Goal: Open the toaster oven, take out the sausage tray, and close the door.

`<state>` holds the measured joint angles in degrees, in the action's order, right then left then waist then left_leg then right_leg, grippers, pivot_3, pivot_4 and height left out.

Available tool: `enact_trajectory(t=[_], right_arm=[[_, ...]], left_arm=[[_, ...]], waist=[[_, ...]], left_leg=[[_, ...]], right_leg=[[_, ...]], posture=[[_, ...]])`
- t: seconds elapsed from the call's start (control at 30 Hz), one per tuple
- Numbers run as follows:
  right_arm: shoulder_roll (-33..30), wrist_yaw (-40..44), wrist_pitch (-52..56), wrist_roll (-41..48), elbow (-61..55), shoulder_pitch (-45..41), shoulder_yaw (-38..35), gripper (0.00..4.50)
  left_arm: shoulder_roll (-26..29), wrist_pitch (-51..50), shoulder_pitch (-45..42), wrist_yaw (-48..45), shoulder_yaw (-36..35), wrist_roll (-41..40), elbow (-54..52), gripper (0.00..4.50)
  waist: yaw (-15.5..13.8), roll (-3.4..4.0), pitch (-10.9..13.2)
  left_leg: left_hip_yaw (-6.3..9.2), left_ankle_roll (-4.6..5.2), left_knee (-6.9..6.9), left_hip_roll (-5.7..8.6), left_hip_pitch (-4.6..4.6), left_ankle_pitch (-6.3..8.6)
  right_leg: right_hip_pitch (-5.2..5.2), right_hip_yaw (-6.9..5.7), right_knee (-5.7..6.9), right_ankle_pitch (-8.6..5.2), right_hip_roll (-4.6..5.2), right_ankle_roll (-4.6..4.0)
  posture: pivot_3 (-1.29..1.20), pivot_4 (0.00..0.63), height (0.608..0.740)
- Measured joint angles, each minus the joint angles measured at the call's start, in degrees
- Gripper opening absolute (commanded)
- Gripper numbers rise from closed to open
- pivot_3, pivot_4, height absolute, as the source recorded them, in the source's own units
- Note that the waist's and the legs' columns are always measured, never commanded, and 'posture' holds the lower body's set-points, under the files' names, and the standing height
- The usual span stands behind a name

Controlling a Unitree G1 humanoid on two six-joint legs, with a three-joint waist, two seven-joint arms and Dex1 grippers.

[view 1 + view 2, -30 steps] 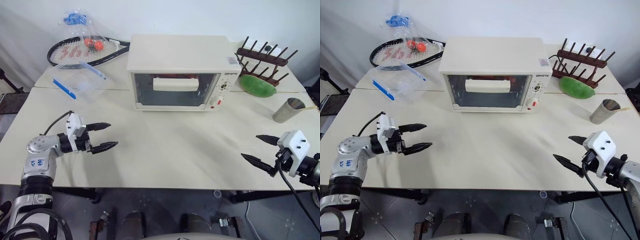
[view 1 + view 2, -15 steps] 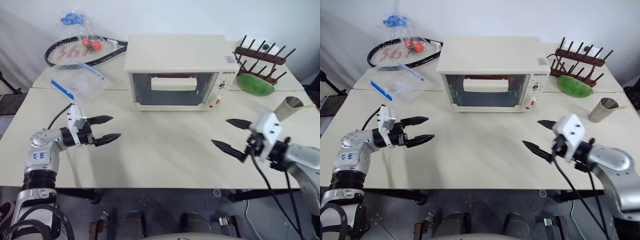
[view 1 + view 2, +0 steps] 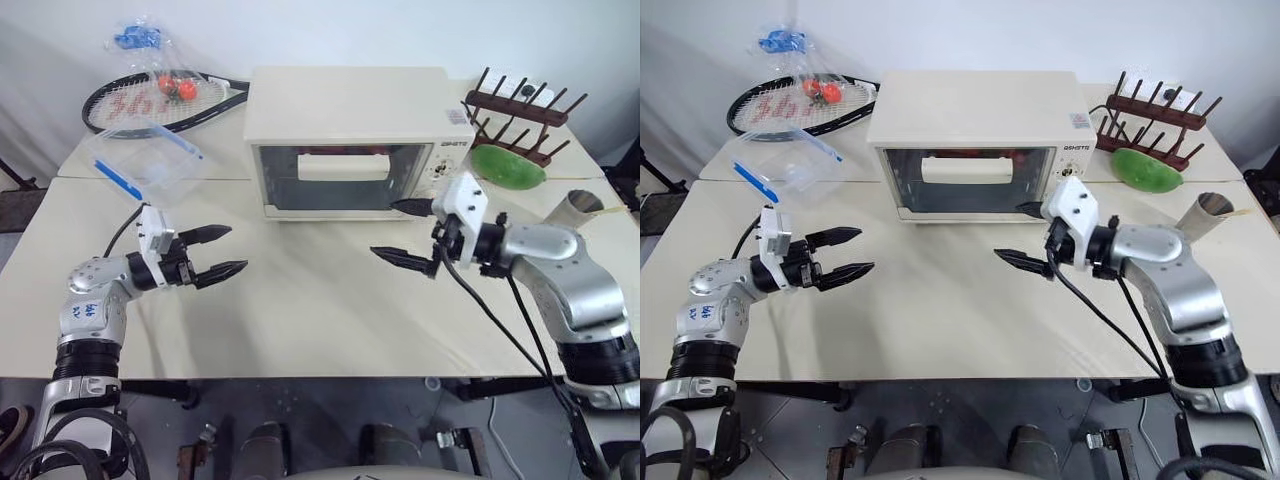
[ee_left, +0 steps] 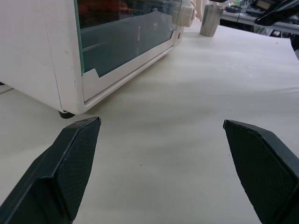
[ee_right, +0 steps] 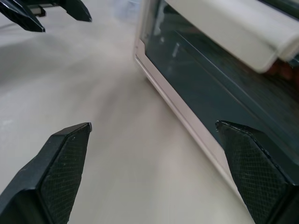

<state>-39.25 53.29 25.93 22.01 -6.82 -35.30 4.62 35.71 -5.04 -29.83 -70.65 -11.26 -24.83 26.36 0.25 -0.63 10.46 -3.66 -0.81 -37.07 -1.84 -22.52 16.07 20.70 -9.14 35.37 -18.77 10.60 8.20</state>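
Two arms w/ silver-grey metallic shells, black ribbed joints nr the base. Left gripper [image 3: 222, 250]: white boxy wrist block, two black tapered fingers [image 4: 70, 168] w/ cross-hatched inner pads; thin black cable looping off wrist; blue handwritten marks on a white sticker on forearm. Right gripper [image 3: 405, 232]: same black pointed fingers [image 5: 63, 165], textured pads, white angular housing w/ small dark screw holes; black cables trailing from wrist down along bulky silver forearm, black band nr elbow.
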Motion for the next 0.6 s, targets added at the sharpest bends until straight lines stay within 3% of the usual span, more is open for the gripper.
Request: enact_trajectory(t=[0.33,0.6], right_arm=[[6.0,5.4,-12.0,-6.8,21.9,-13.4,3.3,4.47],[6.9,9.5,-13.4,-6.5,22.0,-15.6,3.0,4.47]], left_arm=[[-0.4,-1.2,1.3,1.1,-1.4,-2.0,-2.8,4.5],[-0.4,-2.7,1.8,2.3,-2.3,-3.1,-3.9,4.5]], waist=[[0.1,0.0,0.0],[0.8,0.0,0.0]], left_leg=[[-0.04,0.0,-0.03,-0.01,-0.01,0.0],[-0.06,-0.01,0.01,-0.03,-0.03,0.0]], right_leg=[[0.04,0.03,0.06,0.0,0.0,0.0],[0.13,0.03,0.12,0.0,0.0,0.0]], posture=[[0.0,0.15,0.74],[0.0,0.15,0.74]])
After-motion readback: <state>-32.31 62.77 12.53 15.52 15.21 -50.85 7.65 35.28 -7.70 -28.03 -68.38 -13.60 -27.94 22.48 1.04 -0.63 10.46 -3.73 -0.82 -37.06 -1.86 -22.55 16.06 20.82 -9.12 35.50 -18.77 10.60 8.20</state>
